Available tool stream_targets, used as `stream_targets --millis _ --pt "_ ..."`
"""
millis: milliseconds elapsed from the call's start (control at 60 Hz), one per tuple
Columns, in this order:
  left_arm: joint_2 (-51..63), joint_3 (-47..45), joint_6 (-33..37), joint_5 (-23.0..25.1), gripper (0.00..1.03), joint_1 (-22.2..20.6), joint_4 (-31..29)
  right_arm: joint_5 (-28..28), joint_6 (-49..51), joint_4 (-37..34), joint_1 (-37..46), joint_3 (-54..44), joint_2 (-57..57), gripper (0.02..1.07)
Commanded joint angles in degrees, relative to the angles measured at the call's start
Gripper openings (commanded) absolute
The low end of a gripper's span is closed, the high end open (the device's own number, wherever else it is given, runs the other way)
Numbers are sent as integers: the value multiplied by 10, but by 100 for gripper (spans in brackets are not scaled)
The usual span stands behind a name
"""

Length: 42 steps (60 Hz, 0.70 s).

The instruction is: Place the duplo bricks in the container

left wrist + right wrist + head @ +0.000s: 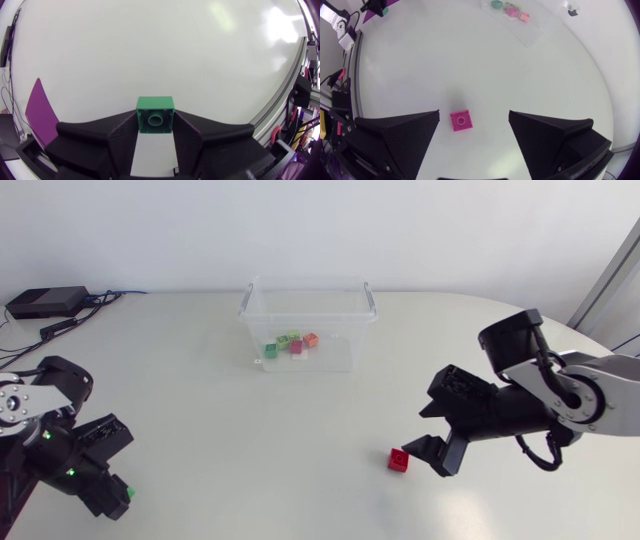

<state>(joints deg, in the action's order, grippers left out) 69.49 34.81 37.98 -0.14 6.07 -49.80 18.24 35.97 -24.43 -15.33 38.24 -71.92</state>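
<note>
A green duplo brick (155,114) sits clamped between the fingertips of my left gripper (155,131), which is shut on it. From above, that gripper (118,498) is at the table's near left corner, the green brick (130,493) showing at its tip. A red brick (399,459) lies on the table at the right. My right gripper (428,432) hangs open just beside and above it. In the right wrist view the red brick (461,120) lies between the spread fingers of the right gripper (474,114), touching neither. The clear container (305,320) stands at the back middle with several coloured bricks inside.
The container (520,22) also shows far ahead of the right gripper. A black box with cables (45,303) sits at the table's back left corner. Bare white table (260,430) stretches between both arms and the container.
</note>
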Motion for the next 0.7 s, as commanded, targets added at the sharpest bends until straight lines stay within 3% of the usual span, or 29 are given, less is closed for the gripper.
stream_targets --millis 0,150,417,683 --pt "-17 33 -4 22 27 -11 -10 5 56 -1 -2 12 -36 102" --pt "-46 69 -22 68 27 -31 -9 5 81 12 -3 18 -90 102" --pt "-85 122 -70 108 27 -79 12 12 110 14 -16 20 -141 102" --pt "-74 149 -83 133 27 -97 32 -6 126 10 -31 40 -191 96"
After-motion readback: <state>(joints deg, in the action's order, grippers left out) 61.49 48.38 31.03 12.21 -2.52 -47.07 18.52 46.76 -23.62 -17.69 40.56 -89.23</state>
